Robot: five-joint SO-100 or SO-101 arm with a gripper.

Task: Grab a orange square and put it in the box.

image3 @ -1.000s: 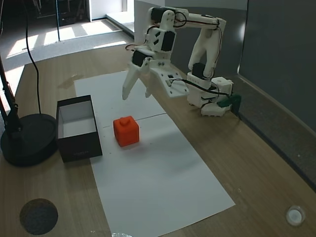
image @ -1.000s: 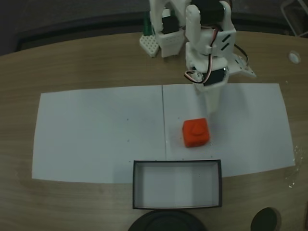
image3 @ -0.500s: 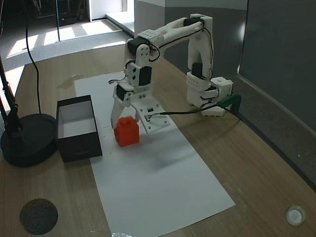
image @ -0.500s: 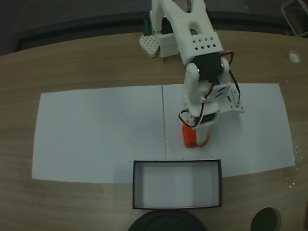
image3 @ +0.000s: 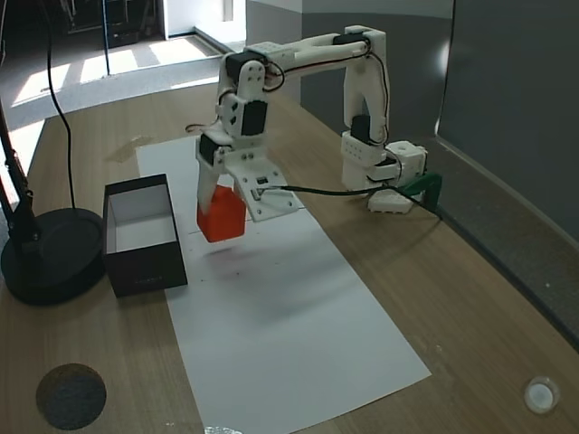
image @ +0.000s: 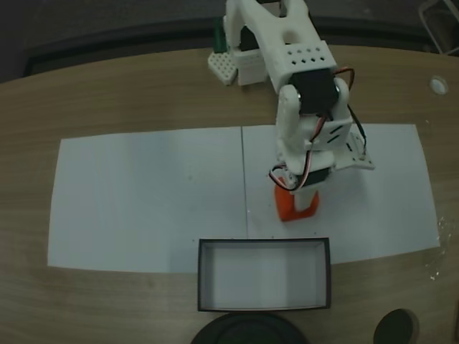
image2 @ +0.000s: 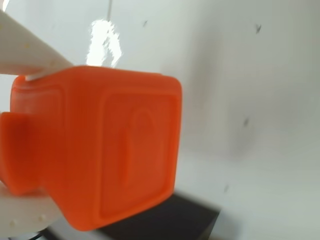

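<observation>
The orange square (image3: 222, 218) hangs tilted a little above the white paper, with my gripper (image3: 220, 206) shut on it. From above, the orange square (image: 296, 205) peeks out under the wrist, just behind the box's far wall, and my gripper (image: 295, 196) is mostly hidden by the arm. In the wrist view the orange square (image2: 115, 150) sits between the two white fingers (image2: 25, 50), its embossed face towards the camera. The box (image: 264, 241), black-walled with a white floor, stands empty; in the side view the box (image3: 145, 271) lies left of the block.
White paper sheets (image: 143, 193) cover the wooden table. A black round stand base (image3: 45, 258) sits just in front of the box. A dark disc (image3: 71, 395) and a small white cap (image3: 540, 393) lie near the table edge. The arm's base (image3: 380, 172) is at the back.
The gripper came down over the orange square, shut on it and lifted it off the paper, shifting it slightly towards the box.
</observation>
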